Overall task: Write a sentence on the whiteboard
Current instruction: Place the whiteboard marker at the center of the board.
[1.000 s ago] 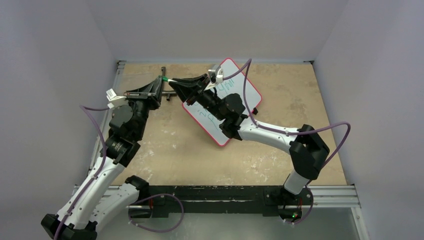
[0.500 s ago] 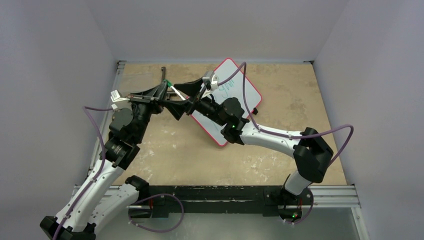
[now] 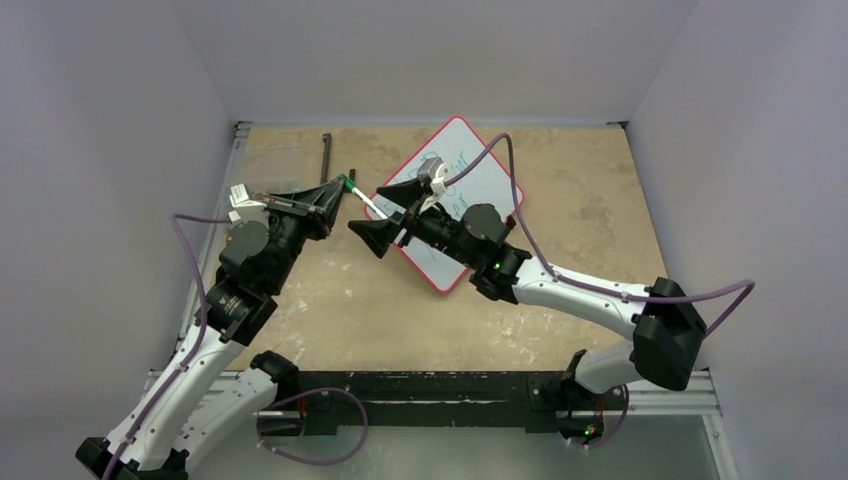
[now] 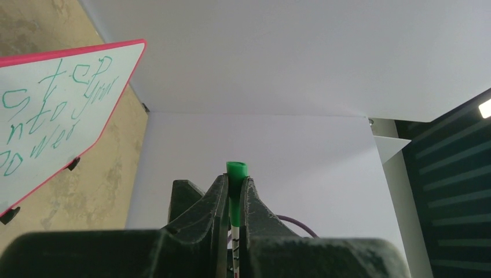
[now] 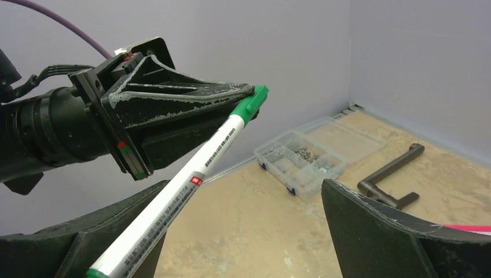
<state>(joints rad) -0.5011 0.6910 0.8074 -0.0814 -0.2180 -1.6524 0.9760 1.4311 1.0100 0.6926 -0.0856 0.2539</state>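
Above the desk [image 3: 340, 300], the left pincer [image 3: 335, 190] is clamped on the capped green end of the marker [image 3: 364, 198]. The marker's long axis slants rightward into the right pincer [image 3: 386, 213], which is spread wide and not gripping it. Beyond, to the right, the whiteboard [image 3: 492, 190] lies flat, and the sentence [image 3: 443, 168] looks complete; the right arm is nearer to it.

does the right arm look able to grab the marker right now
Not yet: the right hand is open, but the marker lies across and above its left finger, not between the fingers, and the left hand pinches only its green cap end.
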